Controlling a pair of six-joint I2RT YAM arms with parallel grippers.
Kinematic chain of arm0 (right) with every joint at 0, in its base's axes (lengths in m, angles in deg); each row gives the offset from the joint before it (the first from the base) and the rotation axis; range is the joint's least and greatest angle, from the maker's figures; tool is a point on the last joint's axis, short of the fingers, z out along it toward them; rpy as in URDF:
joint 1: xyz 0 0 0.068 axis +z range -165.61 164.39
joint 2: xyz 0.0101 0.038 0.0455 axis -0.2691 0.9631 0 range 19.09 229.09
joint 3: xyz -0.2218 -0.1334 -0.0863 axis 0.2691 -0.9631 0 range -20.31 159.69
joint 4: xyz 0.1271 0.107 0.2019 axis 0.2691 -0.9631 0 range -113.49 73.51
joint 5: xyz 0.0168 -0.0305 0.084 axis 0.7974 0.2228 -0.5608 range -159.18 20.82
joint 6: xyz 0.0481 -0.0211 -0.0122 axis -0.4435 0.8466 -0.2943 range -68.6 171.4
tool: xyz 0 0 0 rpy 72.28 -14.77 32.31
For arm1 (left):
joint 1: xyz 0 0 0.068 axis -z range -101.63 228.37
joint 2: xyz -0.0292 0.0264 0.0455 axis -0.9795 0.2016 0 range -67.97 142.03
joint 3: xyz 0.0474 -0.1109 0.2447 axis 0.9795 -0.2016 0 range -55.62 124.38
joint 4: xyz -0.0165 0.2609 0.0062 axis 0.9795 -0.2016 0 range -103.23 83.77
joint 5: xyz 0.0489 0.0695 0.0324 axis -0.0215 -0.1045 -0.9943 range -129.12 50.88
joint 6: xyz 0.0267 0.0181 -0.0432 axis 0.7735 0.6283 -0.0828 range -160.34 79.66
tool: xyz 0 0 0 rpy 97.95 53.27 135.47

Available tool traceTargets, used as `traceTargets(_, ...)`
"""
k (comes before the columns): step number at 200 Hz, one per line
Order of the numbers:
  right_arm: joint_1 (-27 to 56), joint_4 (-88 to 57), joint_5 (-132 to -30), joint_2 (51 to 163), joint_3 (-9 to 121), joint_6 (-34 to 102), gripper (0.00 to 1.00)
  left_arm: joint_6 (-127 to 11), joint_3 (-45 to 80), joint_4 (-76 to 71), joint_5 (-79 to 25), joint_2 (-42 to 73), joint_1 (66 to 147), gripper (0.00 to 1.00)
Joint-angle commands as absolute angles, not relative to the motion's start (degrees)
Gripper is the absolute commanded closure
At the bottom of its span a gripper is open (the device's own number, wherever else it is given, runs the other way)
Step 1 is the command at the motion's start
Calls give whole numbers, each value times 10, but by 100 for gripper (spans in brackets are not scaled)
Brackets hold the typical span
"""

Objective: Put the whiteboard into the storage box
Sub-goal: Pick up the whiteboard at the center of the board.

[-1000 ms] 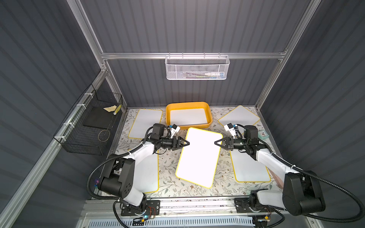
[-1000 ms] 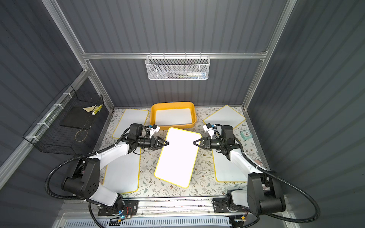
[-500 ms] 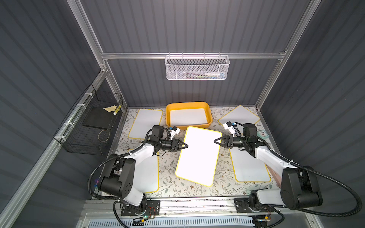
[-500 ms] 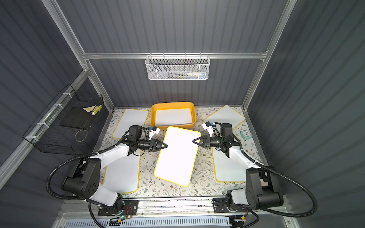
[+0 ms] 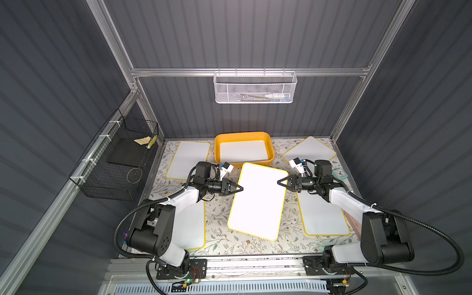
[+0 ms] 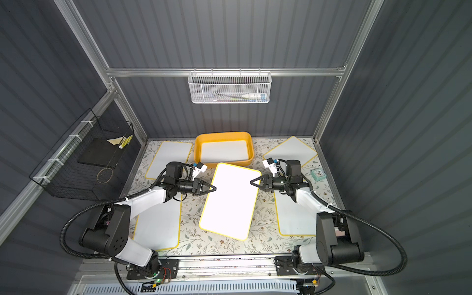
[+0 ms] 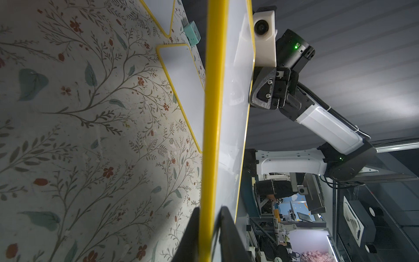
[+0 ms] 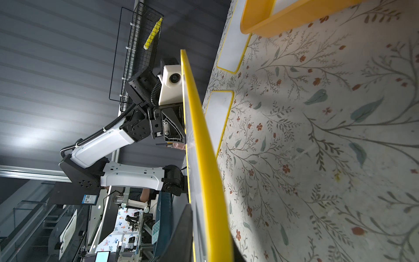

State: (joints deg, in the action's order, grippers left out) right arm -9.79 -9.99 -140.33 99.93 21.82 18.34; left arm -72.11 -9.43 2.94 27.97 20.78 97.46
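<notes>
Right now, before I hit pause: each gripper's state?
Left gripper: shut on the whiteboard.
Right gripper: jaws straddle its edge; grip cannot be told.

One second on, we find the left hand, which had stood spread wide just off the whiteboard, now pinched onto the board's yellow rim, gripping it from both faces. Across the board, the right hand has stayed over the opposite rim, its arm leaning closer to the middle of the table.
</notes>
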Motion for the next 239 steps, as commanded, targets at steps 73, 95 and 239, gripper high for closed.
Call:
traceTargets(73,-106,-81,-1396,1016,222,196,52,-847,-118,158,263,206,979,100)
traceTargets(95,-113,-81,-1389,1017,216,198,50,-884,-124,202,260,205,978,100)
traceTargets(239,-138,-125,-1367,1008,205,234,45,-1135,-166,524,160,206,924,100)
